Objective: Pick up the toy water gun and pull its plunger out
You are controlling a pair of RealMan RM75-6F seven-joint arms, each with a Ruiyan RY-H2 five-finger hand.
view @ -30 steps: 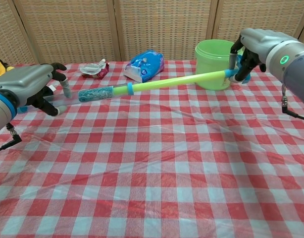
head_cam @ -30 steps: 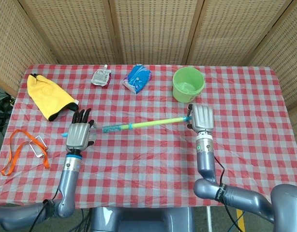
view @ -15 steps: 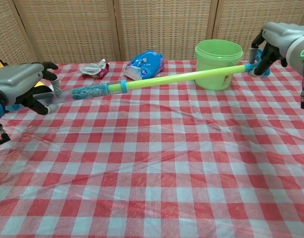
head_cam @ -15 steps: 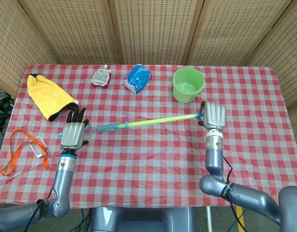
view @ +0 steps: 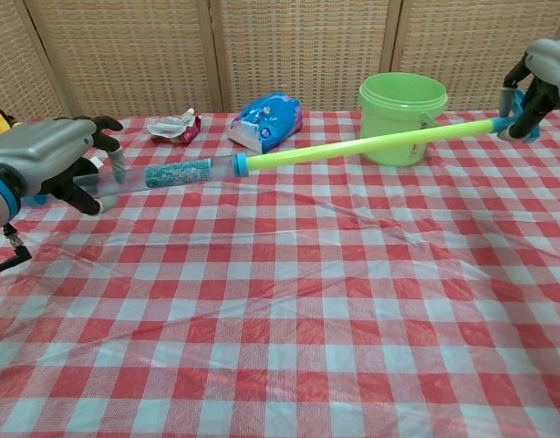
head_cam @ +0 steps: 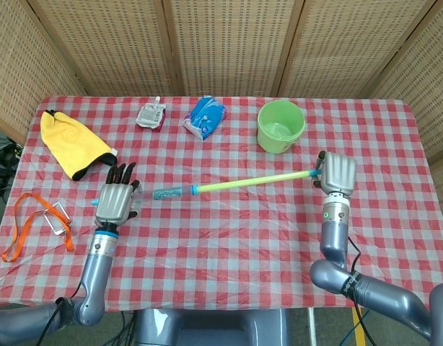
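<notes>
Checked worktop [head_cam: 229,238], water gun [head_cam: 167,192] held aloft.
Left hand [head_cam: 115,202] gripped the barrel; right hand [head_cam: 335,171] pinched the plunger [head_cam: 254,181], drawn far out.

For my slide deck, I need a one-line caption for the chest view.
Left hand grips the toy water gun while right hand pulls its plunger out.

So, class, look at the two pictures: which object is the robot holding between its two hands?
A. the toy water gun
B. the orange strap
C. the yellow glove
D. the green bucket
A: the left hand grips the clear barrel end of the toy water gun, and the right hand holds the end of its green plunger; nothing else is touched.
</notes>
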